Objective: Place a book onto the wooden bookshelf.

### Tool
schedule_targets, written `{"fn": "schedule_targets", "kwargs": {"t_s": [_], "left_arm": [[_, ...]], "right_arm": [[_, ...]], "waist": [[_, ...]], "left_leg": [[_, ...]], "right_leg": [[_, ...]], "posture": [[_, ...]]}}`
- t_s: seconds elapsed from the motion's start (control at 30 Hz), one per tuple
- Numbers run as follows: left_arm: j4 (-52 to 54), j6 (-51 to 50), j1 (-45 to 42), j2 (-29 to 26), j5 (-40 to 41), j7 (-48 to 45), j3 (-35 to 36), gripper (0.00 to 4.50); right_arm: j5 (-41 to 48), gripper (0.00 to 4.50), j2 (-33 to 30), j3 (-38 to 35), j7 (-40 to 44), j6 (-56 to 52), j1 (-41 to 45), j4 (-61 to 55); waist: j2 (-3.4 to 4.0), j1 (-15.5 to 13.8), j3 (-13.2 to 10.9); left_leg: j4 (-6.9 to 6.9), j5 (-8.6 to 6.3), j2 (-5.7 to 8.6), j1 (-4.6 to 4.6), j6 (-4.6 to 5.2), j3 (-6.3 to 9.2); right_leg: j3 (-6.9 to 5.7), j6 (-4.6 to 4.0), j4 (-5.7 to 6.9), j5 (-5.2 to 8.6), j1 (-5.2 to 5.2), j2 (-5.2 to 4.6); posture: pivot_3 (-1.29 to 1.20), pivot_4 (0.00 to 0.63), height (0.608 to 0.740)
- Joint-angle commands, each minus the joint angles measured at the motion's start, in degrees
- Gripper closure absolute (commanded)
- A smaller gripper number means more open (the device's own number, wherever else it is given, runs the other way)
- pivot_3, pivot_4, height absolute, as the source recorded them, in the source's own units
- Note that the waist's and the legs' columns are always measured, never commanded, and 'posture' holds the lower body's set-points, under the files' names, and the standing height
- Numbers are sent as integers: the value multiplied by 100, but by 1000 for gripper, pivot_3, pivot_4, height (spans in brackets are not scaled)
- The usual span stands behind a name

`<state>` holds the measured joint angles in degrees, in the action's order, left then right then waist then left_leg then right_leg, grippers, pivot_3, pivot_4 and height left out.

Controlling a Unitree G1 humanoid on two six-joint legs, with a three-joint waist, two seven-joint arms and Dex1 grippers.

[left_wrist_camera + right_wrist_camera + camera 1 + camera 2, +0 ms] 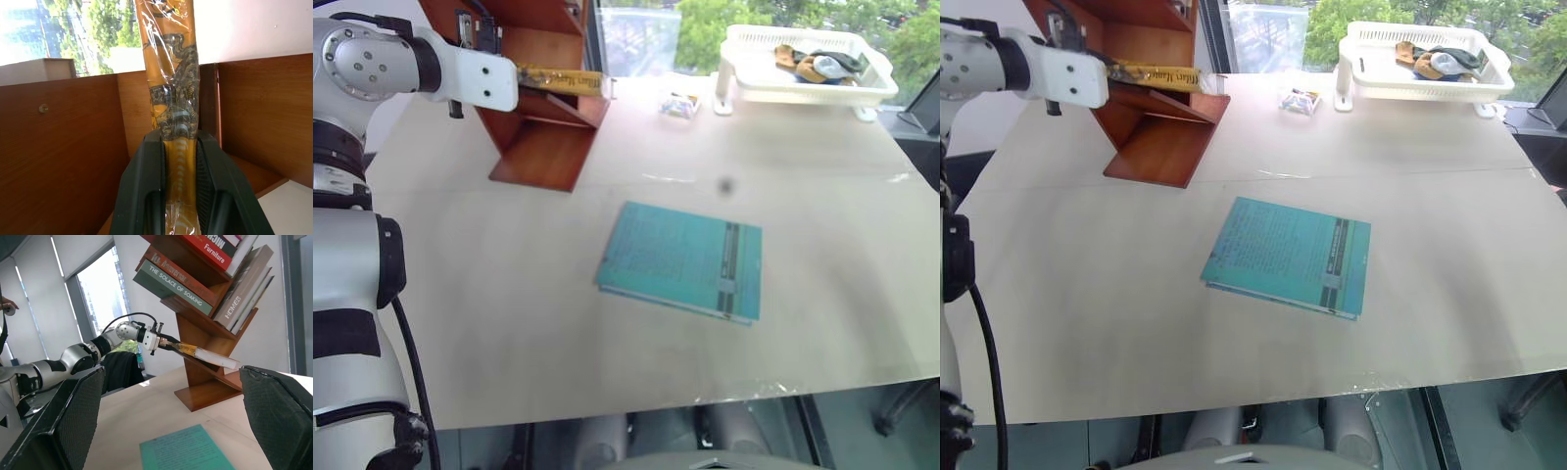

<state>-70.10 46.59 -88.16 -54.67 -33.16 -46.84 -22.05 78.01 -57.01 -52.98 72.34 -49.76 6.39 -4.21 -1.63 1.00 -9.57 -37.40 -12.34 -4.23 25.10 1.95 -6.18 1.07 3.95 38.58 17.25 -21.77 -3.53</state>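
The yellow-orange book (560, 78) is clamped at one end by my left gripper (178, 139), which is shut on it. It reaches into the reddish-brown wooden bookshelf (543, 147) at the table's far left, lying along the lowest slanted board. From these frames I cannot tell whether it rests on that board. In the right wrist view the book (205, 354) sticks out past the board's edge, white page edge outward. My right gripper (171, 374) is held back from the shelf, open and holding nothing.
A thin teal book (680, 259) lies flat mid-table. A white plastic basket (803, 90) with small items stands at the far right, and a small packet (677, 105) lies beside it. Several books (195, 264) fill the upper shelves.
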Motion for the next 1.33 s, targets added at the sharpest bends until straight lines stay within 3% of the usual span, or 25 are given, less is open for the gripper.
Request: {"fn": "schedule_targets", "kwargs": {"t_s": [0.03,0.07,0.1,0.3,0.4,0.5,0.63,0.7,0.77,0.83,0.97,1.1,1.33], "left_arm": [[-106,-136,-236,-148,-27,124,60,4203],[-120,-140,-232,-144,-21,126,61,4203],[-126,-141,-231,-141,-3,117,71,3211],[-136,-357,-191,-251,-54,211,89,558],[-123,-378,-82,-400,-51,269,111,558],[-137,-408,83,-408,504,179,547,558],[249,-497,405,-105,2585,-736,2071,558],[899,-1408,787,38,3742,-1570,2742,558],[2130,-3101,1722,32,4692,-2082,3192,558],[3696,-4955,3178,-203,5364,-2349,3374,558],[6199,-7165,6016,-430,6372,-2176,3990,558],[7241,-7657,7495,-92,6358,-1496,4190,558],[7866,-7721,8099,564,6197,-585,4079,558]], "right_arm": [[25,0,-122,-154,-8,29,88,-76],[10,0,-114,-143,-9,41,89,-80],[4,0,-104,-138,-16,44,90,-87],[-129,0,-73,-150,-4,81,15,-157],[-167,0,-44,-212,3,81,-49,-187],[-151,0,-5,-252,-9,76,-118,-232],[-345,0,72,-256,82,124,-421,-359],[-646,0,162,-257,225,247,-798,-490],[-977,0,304,-206,319,463,-1162,-576],[-1445,0,464,-12,325,897,-1309,-478],[-2341,0,835,451,227,1914,-1113,105],[-3401,0,799,1055,650,2969,-1291,661],[-3633,0,933,1332,683,3459,-1127,1134]], "waist": [[0,2,-1],[1,1,-1],[0,0,-1],[-1,-41,-2],[-3,-42,-3],[-3,-43,-3],[-10,-63,-7],[-11,-79,-6],[9,-44,5],[35,13,20],[54,184,30],[40,97,28],[60,-64,40]], "left_leg": [[0,0,0,0,0,-1],[0,0,0,0,0,-1],[0,0,0,0,0,-1],[-2,0,1,1,0,-1],[-2,0,1,2,0,-1],[-2,0,1,2,0,0],[-8,0,-1,2,0,4],[-16,0,-1,6,0,7],[-22,1,-2,7,-2,13],[-22,12,0,-3,-20,28],[-4,10,-6,-36,-17,12],[-10,6,-10,-38,-10,26],[-12,9,1,-55,-12,11]], "right_leg": [[1,0,0,0,-1,0],[1,0,2,0,-1,0],[1,0,3,0,-2,0],[0,0,6,0,-4,-2],[0,0,6,0,-4,-2],[-1,0,7,0,-4,-2],[-9,0,20,0,-4,-7],[-14,0,22,0,-3,-8],[-19,0,26,0,2,-9],[-5,6,30,4,6,-14],[23,6,40,5,8,-7],[6,5,57,4,11,-5],[1,3,46,3,38,-9]], "posture": [[0,150,740],[0,150,740],[0,150,740],[0,150,740],[0,150,740],[0,150,740],[0,150,740],[0,150,740],[0,150,740],[0,150,740],[0,150,740],[0,150,740],[0,150,740]]}}
